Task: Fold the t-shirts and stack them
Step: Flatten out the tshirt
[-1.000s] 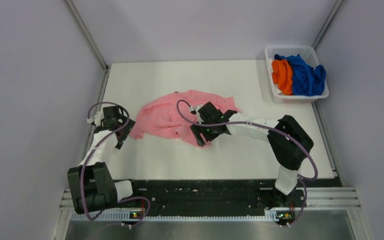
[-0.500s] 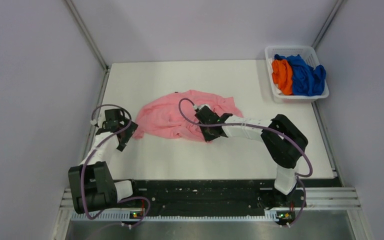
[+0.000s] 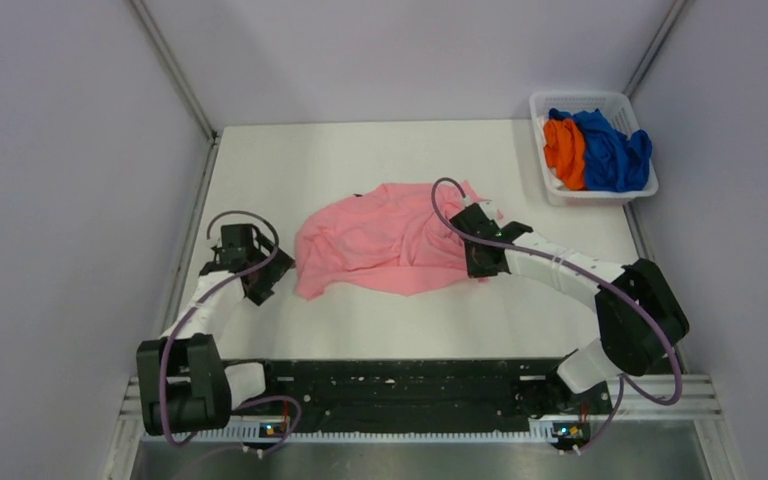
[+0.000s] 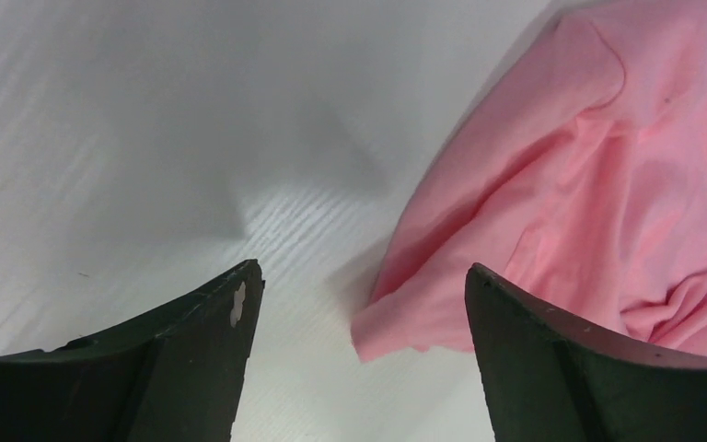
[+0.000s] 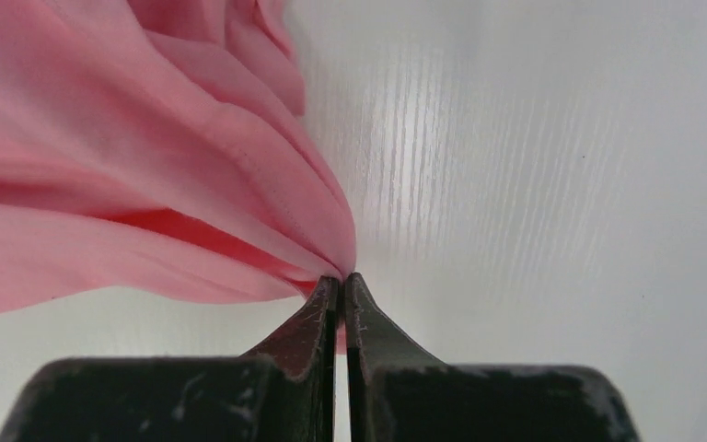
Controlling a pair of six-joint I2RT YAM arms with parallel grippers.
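**White table: pink shirt dragged right, left corner not yet gripped**

White table (image 3: 360, 150) inside grey walls is your work surface, and the scene on it has shifted in the last second. Your right gripper (image 5: 341, 281) has swung right and pulled the pink t-shirt (image 3: 385, 240) with it. The shirt's bulk now lies at mid-table rather than left of centre. The right jaws are pressed together on a pinch of pink hem, with cloth fanning out to the left of the tips.

Your left gripper (image 4: 364, 269) has followed a little way right. Its jaws are spread wide and hold nothing. The shirt's near-left corner lies on the table just ahead of them, untouched.

The drag has opened the cloth out somewhat, but it is rumpled and no fold has been made. You probably need that left corner gripped next to stretch the shirt flat.

The orange t-shirt (image 3: 564, 150) and blue t-shirt (image 3: 610, 150) lie bunched in the basket (image 3: 600, 195) at the far right.
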